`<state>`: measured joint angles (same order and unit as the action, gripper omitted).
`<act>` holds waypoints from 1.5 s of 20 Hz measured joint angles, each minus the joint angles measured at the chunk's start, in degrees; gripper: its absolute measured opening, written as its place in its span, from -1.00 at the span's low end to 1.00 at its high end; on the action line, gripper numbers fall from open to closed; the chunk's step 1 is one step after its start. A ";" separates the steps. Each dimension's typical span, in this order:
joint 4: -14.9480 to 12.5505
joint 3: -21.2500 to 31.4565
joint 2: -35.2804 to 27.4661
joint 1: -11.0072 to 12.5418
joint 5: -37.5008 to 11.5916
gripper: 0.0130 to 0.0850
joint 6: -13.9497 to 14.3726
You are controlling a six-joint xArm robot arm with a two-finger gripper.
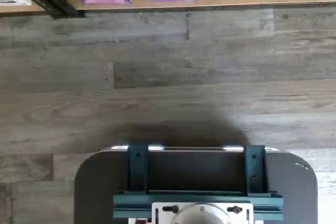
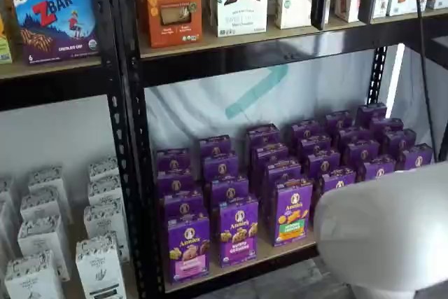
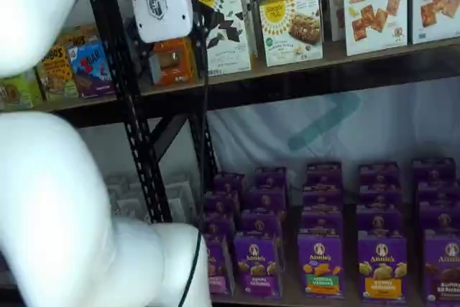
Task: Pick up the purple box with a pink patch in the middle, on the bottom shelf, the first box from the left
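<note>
From my station, the black rack upright (image 2: 129, 173) edges the bay; just right of it the purple box (image 2: 187, 247) stands at the front of the bottom shelf (image 2: 280, 251), beside a purple-patch carton (image 2: 239, 231). Bare floor (image 1: 168, 77) lies before the shelf lip. Up high, my gripper (image 2: 344, 1) hangs with fingers apart, holding nothing.

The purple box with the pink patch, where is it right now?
The purple box stands at the front left end of the bottom shelf in a shelf view, beside the black rack post, with a like purple carton on its other side.
</note>
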<state>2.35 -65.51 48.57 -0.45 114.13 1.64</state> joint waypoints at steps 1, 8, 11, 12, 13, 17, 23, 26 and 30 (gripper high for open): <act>-0.14 0.24 0.27 -0.12 -0.47 1.00 0.06; -0.50 1.82 1.74 -0.49 -2.90 1.00 0.28; -0.78 3.23 2.39 -1.36 -3.94 1.00 0.98; -0.74 3.94 2.71 -1.57 -4.49 1.00 1.22; -0.66 4.76 3.07 -1.81 -5.18 1.00 1.48; -0.23 7.90 4.01 -1.53 -7.45 1.00 1.35; 0.22 13.46 4.49 -0.67 -10.67 1.00 0.53; -0.45 17.23 5.35 -1.18 -13.72 1.00 0.79; -0.56 22.84 6.45 -1.18 -18.76 1.00 0.72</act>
<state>1.79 -42.67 55.02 -1.63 95.37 2.36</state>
